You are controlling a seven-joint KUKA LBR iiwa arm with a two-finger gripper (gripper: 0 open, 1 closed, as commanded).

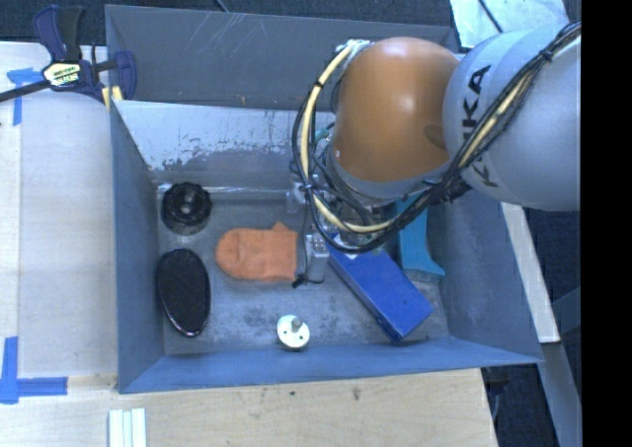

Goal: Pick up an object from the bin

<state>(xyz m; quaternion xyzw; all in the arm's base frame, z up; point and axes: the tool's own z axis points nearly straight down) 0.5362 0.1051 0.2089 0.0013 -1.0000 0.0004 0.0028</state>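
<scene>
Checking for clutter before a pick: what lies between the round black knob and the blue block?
In the camera view, an orange lump lies between the round black knob and the blue block, with the claw at the lump's right end.

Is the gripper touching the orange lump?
Cannot tell. In the camera view the gripper sits at the right edge of the orange lump, their outlines meeting, but neither contact nor a gap shows plainly.

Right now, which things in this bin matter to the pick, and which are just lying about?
Likely in play: end effector; orange lump just left of it in the view; blue block just right of it.
Lying about: black round knob, black oval piece, small white disc, light blue piece by the right wall.
</scene>
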